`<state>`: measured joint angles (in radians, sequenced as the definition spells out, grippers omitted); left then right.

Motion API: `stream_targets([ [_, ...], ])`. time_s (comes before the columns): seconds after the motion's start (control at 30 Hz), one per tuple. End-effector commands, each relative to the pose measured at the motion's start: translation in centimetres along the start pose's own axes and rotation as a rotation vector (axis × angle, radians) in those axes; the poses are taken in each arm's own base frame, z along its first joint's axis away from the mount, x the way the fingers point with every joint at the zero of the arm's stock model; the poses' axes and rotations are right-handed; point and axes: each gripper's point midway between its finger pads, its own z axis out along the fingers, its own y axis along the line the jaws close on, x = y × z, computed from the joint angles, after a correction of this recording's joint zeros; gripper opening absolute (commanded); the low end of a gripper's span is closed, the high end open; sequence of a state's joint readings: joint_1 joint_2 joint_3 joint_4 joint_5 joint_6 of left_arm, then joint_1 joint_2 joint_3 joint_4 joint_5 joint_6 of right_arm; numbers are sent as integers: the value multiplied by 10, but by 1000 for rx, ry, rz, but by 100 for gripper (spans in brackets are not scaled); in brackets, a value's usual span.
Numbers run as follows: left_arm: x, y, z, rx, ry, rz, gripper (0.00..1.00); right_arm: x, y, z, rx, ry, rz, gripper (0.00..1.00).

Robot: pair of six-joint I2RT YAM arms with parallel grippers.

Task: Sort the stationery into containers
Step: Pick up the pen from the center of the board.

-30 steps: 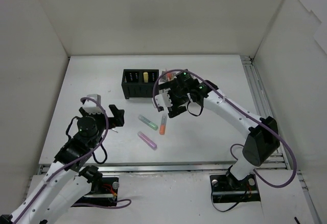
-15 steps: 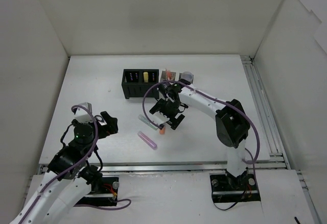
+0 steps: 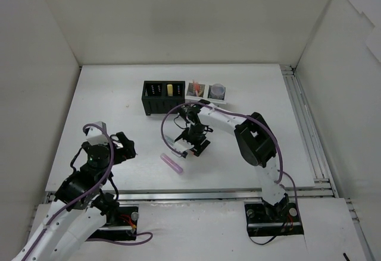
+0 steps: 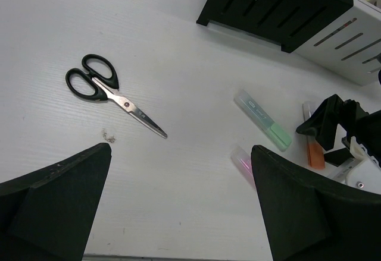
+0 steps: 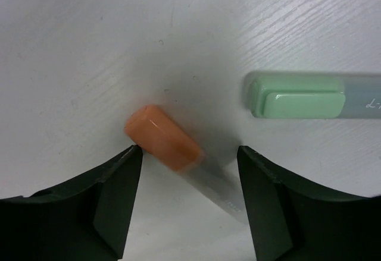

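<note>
My right gripper (image 3: 193,146) is open and low on the table, its jaws astride the orange marker (image 5: 164,137); in the right wrist view (image 5: 189,160) the left finger touches the orange cap. The green marker (image 5: 297,96) lies just beside it (image 3: 172,141). The pink-purple marker (image 3: 171,163) lies nearer the front. My left gripper (image 3: 125,145) is open and empty, left of the markers; its view (image 4: 180,151) shows the green (image 4: 265,120), orange (image 4: 314,151) and pink (image 4: 243,163) markers. The black organiser (image 3: 156,103) holds a yellow marker (image 3: 170,88). The white organiser (image 3: 206,98) holds pens and a tape roll (image 3: 218,87).
Black-handled scissors (image 4: 113,94) lie on the table ahead of my left gripper; they are hidden in the top view. White walls enclose the table on three sides. A rail (image 3: 300,124) runs along the right edge.
My right gripper has moved from the white organiser down and towards the front, onto the orange marker. My left arm has drawn back towards the near left.
</note>
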<state>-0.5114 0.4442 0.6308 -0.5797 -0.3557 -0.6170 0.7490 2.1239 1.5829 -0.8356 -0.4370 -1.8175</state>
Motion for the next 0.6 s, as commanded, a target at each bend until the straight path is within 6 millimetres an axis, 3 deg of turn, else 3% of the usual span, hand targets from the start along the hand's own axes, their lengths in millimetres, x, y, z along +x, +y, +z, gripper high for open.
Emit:
stream_targets([
  [0.0,-19,-6,-4,7,-52,-34,100,-3,-8,6,23,-1,3,60],
  [0.17,-19,-3,-3,-7,-55,-32,100,0,-15,8,51,16,39,26],
  [0.37,-19,-3,-2,-13,-52,-23,99,-10,-12,8,46,17,46,0],
  [0.53,-23,-4,-4,-3,-71,-31,99,-29,-25,-13,126,-54,108,0],
  [0.57,-24,-4,-4,3,-78,-31,99,-29,-34,-29,182,-79,123,0],
])
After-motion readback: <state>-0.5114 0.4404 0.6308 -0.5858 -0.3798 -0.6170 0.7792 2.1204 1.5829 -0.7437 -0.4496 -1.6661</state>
